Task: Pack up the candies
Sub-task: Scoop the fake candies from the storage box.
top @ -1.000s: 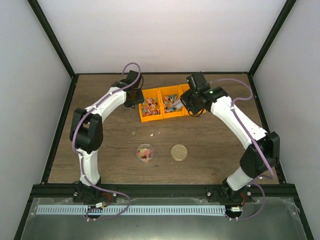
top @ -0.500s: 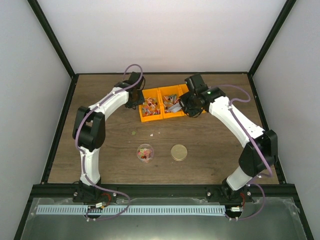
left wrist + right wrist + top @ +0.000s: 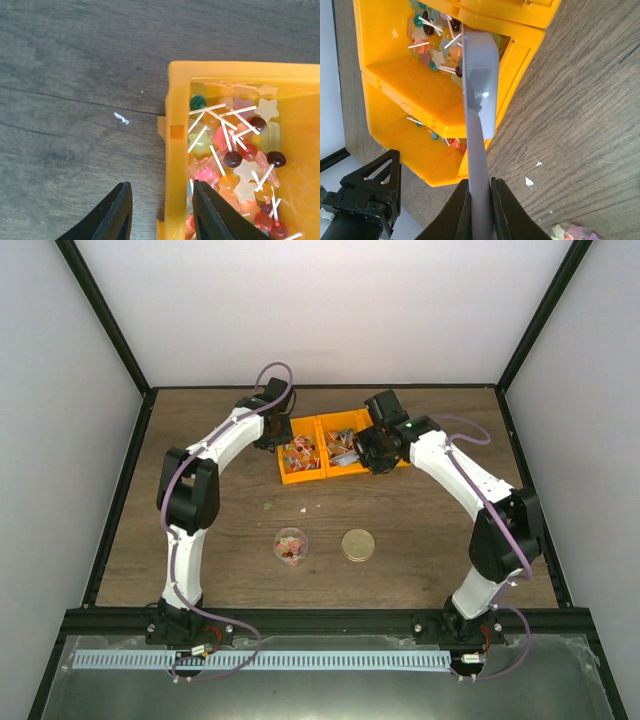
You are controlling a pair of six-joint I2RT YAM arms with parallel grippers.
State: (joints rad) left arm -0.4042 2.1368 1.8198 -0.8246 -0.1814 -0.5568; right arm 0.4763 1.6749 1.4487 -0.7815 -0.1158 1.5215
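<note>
The candies (image 3: 235, 150) are small star sweets and lollipops in mixed colours, heaped in orange bins (image 3: 300, 462) at the back of the table. My left gripper (image 3: 161, 186) is open and straddles the left wall (image 3: 177, 125) of the leftmost bin, one finger outside and one inside, with a gap on each side. My right gripper (image 3: 480, 185) is shut on the handle of a grey scoop (image 3: 480, 85). The scoop's bowl reaches over the candies (image 3: 432, 30) in the middle bin (image 3: 410, 75). In the top view the grippers sit at the bins' left (image 3: 272, 440) and right (image 3: 365, 452).
A small clear jar (image 3: 290, 545) with some candies in it stands in front of the bins, and a round gold lid (image 3: 358, 544) lies to its right. A few loose scraps (image 3: 268, 506) lie on the wooden table (image 3: 430, 540) between bins and jar.
My right gripper has carried the scoop leftward, further over the bins. The left arm has shifted a little along the left bin's edge.
</note>
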